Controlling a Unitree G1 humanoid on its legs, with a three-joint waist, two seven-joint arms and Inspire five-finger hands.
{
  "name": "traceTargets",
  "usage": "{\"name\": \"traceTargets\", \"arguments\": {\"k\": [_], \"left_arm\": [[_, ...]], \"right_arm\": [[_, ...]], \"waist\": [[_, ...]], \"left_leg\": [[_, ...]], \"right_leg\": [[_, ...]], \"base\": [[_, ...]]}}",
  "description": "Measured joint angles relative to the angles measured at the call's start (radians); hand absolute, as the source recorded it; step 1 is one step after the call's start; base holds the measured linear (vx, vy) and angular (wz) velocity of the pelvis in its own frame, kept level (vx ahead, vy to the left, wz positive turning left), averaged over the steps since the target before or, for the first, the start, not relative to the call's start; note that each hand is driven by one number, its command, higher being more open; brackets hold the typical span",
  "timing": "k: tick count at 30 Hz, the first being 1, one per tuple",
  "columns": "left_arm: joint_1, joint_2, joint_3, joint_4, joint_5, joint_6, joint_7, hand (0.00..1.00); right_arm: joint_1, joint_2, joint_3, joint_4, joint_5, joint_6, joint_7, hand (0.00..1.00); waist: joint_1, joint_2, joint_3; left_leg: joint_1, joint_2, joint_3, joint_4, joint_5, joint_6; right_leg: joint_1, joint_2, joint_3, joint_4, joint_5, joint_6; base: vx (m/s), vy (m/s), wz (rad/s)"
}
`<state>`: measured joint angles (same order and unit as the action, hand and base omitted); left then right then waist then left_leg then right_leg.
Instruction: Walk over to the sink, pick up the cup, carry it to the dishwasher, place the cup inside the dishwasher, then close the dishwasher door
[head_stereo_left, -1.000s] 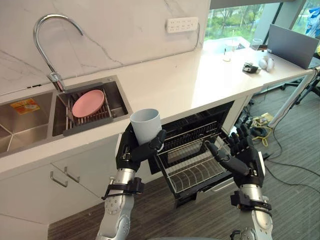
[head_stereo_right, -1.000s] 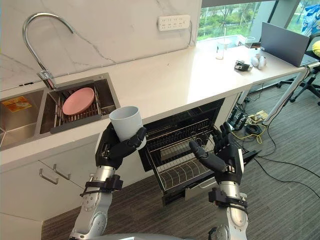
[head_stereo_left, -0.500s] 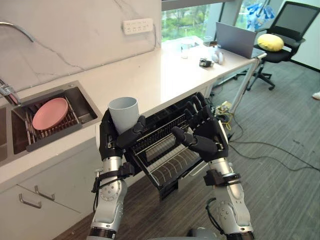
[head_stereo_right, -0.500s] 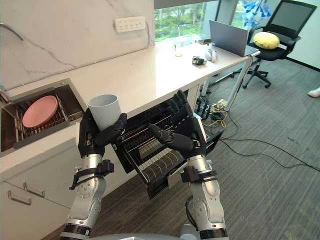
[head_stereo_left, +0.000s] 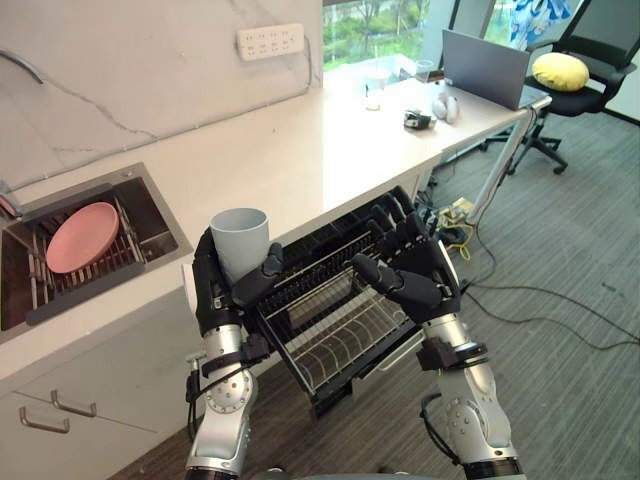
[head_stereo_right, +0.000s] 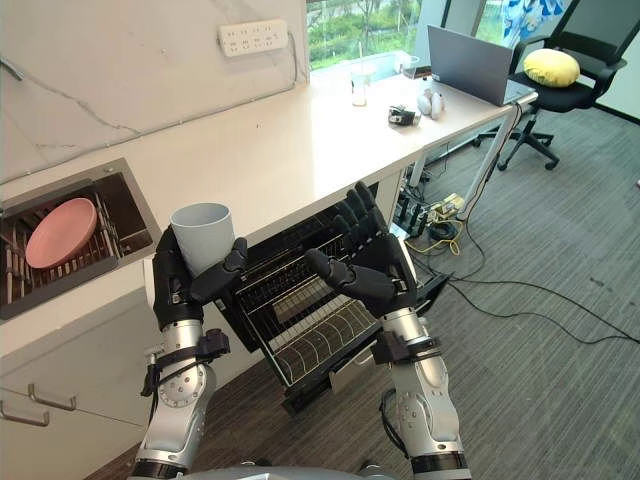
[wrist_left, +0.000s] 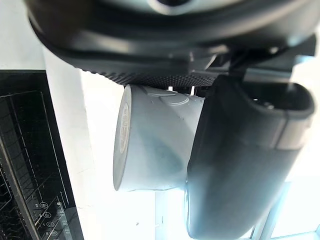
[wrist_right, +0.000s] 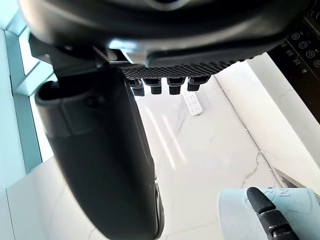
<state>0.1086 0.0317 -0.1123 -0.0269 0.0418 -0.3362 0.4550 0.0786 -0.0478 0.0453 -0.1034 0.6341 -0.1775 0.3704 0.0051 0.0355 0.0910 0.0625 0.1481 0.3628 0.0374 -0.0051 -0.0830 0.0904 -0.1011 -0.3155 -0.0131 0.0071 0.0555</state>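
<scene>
Pale blue-grey and open mouth up, the cup (head_stereo_left: 240, 240) sits in the left hand (head_stereo_left: 213, 290). The fingers wrap its back and the thumb is curled across its front, a closed grip round the lower half. It hangs in the air just off the table's (head_stereo_left: 300, 150) front edge, between the sink (head_stereo_left: 168, 218) and the open dishwasher (head_stereo_left: 330, 385). It touches neither. Held upright and clear of the edge like this, the cup looks to be mid-carry and not yet at the point of lowering. I cannot tell whether it holds anything.

The right hand (head_stereo_left: 425, 272) hovers above the dishwasher with fingers straight and spread and the thumb out, holding nothing. My guess is it is held ready to take the cup from the left hand.

Under the table's front edge the dishwasher stands open, and its wire rack (head_stereo_left: 345, 335) is drawn out towards the robot. No dishes show among the tines, so there is room for the cup. It would likely go in mouth down, which calls for a wrist turn first.

At the table's left end, the sink holds a drain rack with a pink plate (head_stereo_left: 82, 237) lying on it.
</scene>
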Motion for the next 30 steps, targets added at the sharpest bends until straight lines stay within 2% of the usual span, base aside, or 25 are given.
{"name": "traceTargets", "arguments": {"k": [10, 11, 17, 21, 30], "left_arm": [[-0.004, -0.013, -0.031, 0.044, 0.036, -0.02, 0.022, 0.0], [-0.004, -0.013, -0.033, 0.044, 0.038, -0.042, 0.023, 0.0], [-0.004, -0.013, -0.04, 0.044, 0.04, -0.042, 0.024, 0.0], [-0.004, -0.012, -0.069, 0.044, 0.101, -0.045, 0.026, 0.0], [-0.022, 0.009, -0.232, 0.044, 0.316, -0.123, 0.01, 0.0]], "right_arm": [[0.001, 0.012, 0.002, -0.032, 0.004, 0.0, 0.038, 1.0], [0.001, 0.01, 0.003, -0.032, 0.011, 0.0, 0.06, 1.0], [0.001, 0.009, 0.004, -0.032, 0.011, 0.0, 0.06, 1.0], [0.001, -0.003, 0.011, -0.032, 0.013, 0.001, 0.062, 1.0], [-0.002, -0.063, 0.108, -0.032, -0.009, 0.092, 0.092, 1.0]], "waist": [[-0.017, 0.001, -0.001], [-0.019, 0.003, -0.045], [-0.019, 0.003, -0.045], [-0.017, 0.003, -0.046], [-0.002, 0.002, -0.047]], "left_leg": [[0.042, -0.016, -0.009, -0.076, 0.03, -0.004], [0.056, -0.025, -0.008, -0.107, 0.048, -0.001], [0.055, -0.025, -0.011, -0.107, 0.048, -0.001], [0.052, -0.028, -0.019, -0.107, 0.049, 0.001], [0.052, -0.031, -0.019, -0.105, 0.049, 0.001]], "right_leg": [[0.03, 0.008, -0.017, -0.027, 0.001, 0.001], [0.031, 0.01, -0.016, -0.028, 0.005, 0.006], [0.031, 0.01, -0.018, -0.028, 0.005, 0.006], [0.034, 0.008, -0.026, -0.029, 0.005, 0.006], [0.033, 0.006, -0.022, -0.031, 0.007, 0.01]], "base": [[0.02, -0.003, 0.03], [0.0, 0.0, 0.0], [0.0, 0.0, 0.01], [0.0, 0.0, 0.06], [0.0, 0.0, 0.0]]}}
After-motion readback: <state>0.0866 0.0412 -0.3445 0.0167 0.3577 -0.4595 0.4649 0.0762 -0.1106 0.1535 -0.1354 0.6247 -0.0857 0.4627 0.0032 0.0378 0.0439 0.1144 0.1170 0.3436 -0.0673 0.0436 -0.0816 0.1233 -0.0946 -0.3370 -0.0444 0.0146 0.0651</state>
